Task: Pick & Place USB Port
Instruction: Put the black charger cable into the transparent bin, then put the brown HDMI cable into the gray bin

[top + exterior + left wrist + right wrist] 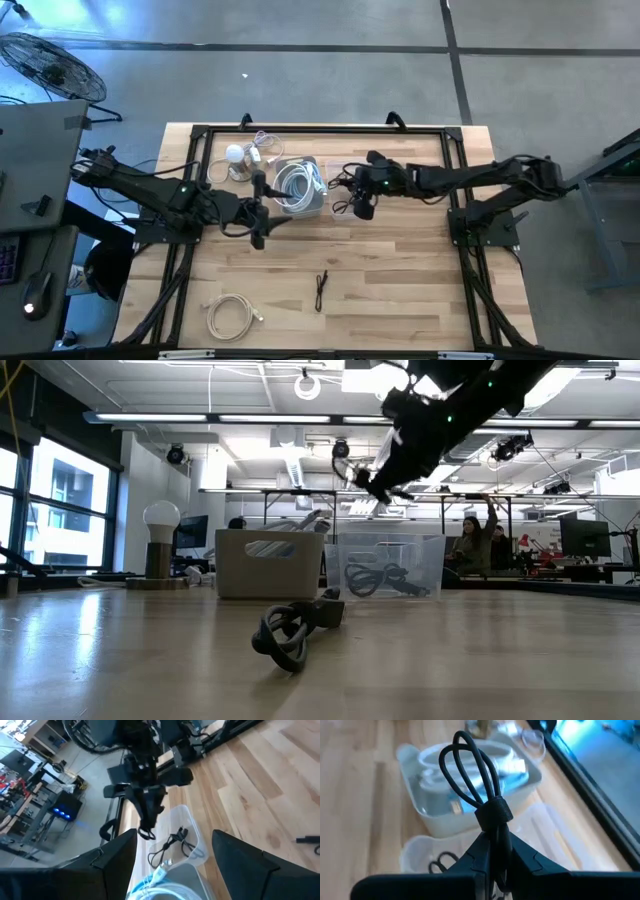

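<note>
My right gripper (362, 207) hangs above the clear plastic bin (341, 199), shut on a black cable bundle (470, 767) tied with a band. The clear bin (391, 565) holds another black cable (441, 863). Next to it stands a grey bin (299, 186) full of white cables. A further black cable (321, 290) lies loose on the table's near half, close to the camera in the low view (296, 632). My left gripper (262, 216) is open, level beside the grey bin's left side, touching nothing. My right gripper pinches the black cable bundle between its two fingers just behind the band (493, 813). The loops (468, 762) stick out beyond the fingertips. The bundle is lifted clear, above the clear bin (186, 836), and its end hangs below the fingers (145, 829).
A white cable coil (231, 316) lies near the table's near left corner. A bulb lamp (236, 155) with a white cord stands to the left of the grey bin. A black frame runs along the table's edges. People sit in the room beyond the table (470, 545).
</note>
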